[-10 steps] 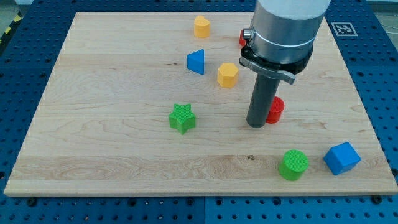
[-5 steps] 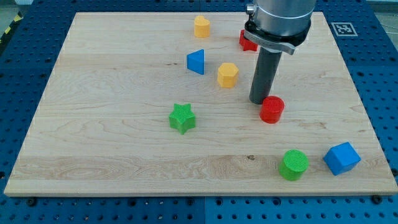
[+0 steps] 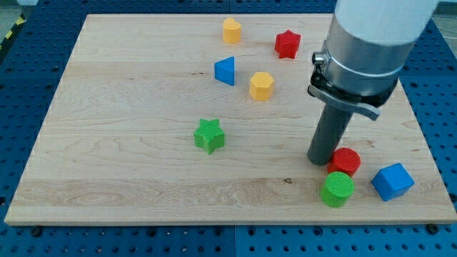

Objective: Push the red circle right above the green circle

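The red circle (image 3: 345, 161) lies near the view's bottom right, just above and slightly right of the green circle (image 3: 337, 189), touching or almost touching it. My tip (image 3: 319, 160) stands on the board against the red circle's left side, above and left of the green circle. The dark rod rises from there to the grey arm body at the view's top right.
A blue cube (image 3: 392, 181) lies right of the green circle. A green star (image 3: 209, 135) sits mid-board. A blue triangle (image 3: 225, 71), a yellow hexagon (image 3: 261, 86), a yellow heart (image 3: 231, 31) and a red star (image 3: 287, 44) lie towards the view's top. The board's bottom edge (image 3: 214, 223) is close below.
The red circle has moved down and right, from mid-board to just above the green circle. My tip went around above it, then followed it down and right.
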Controlling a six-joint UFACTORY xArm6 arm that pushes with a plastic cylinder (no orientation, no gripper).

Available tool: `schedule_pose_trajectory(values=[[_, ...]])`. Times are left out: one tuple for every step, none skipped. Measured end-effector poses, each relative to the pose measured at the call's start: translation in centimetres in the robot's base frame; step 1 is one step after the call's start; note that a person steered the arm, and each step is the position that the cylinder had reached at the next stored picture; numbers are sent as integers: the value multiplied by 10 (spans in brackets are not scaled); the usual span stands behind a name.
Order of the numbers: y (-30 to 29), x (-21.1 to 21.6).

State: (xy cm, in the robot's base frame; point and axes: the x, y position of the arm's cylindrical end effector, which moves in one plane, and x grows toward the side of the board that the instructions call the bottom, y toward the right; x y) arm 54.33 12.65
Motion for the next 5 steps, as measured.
schedule_pose_trajectory(values=[[0,8],[-3,11],[-14,9],[-32,-9],[-55,-37]])
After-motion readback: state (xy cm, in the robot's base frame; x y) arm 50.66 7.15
